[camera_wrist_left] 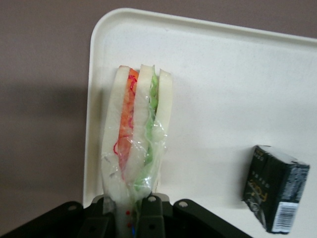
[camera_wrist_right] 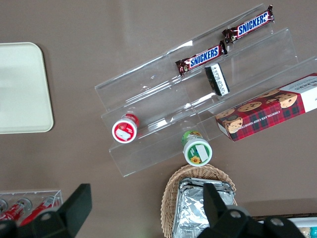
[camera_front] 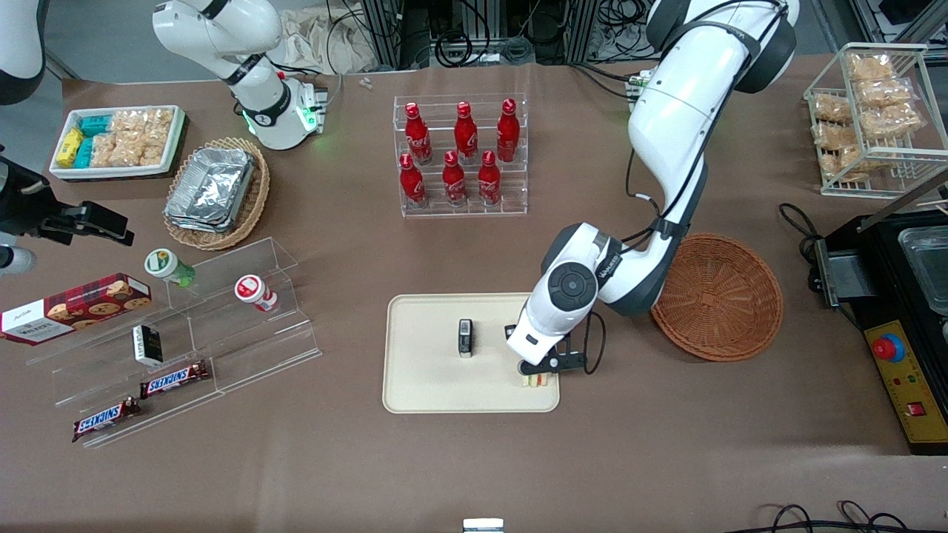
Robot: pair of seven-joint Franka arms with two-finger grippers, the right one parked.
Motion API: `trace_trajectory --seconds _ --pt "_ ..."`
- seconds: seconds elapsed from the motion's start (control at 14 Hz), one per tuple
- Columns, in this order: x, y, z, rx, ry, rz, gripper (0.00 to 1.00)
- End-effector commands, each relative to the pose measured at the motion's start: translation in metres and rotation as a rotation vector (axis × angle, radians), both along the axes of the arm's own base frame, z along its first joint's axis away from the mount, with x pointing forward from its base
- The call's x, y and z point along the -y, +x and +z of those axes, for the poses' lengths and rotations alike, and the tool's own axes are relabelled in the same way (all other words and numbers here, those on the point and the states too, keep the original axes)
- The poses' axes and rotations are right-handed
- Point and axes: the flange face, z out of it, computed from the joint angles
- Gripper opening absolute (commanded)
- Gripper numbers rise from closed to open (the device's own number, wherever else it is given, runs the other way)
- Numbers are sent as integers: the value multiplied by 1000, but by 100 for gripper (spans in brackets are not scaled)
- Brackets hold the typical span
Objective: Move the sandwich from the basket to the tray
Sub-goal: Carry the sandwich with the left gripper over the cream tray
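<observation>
My left gripper (camera_front: 538, 368) hangs over the cream tray (camera_front: 429, 385), at the tray's corner nearest the front camera on the working arm's side. It is shut on the wrapped sandwich (camera_wrist_left: 136, 134), a pale bread wedge with orange and green filling. The sandwich (camera_front: 538, 380) shows just below the fingers, down at the tray surface (camera_wrist_left: 223, 99). The reddish-brown wicker basket (camera_front: 717, 296) stands beside the tray, toward the working arm's end, and holds nothing that I can see.
A small black box (camera_front: 465, 337) (camera_wrist_left: 275, 187) stands on the tray's middle. A clear rack of red bottles (camera_front: 459, 155) stands farther from the front camera. A clear stepped shelf (camera_front: 185, 340) with snacks lies toward the parked arm's end. A black appliance (camera_front: 900, 311) sits at the working arm's end.
</observation>
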Motion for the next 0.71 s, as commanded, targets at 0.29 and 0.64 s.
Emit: trace_trajectory --seconds 0.29,0.64 --pt "-2 -1 -7 -9 44 -80 31" --pt "-1 0 -6 -10 37 -57 100"
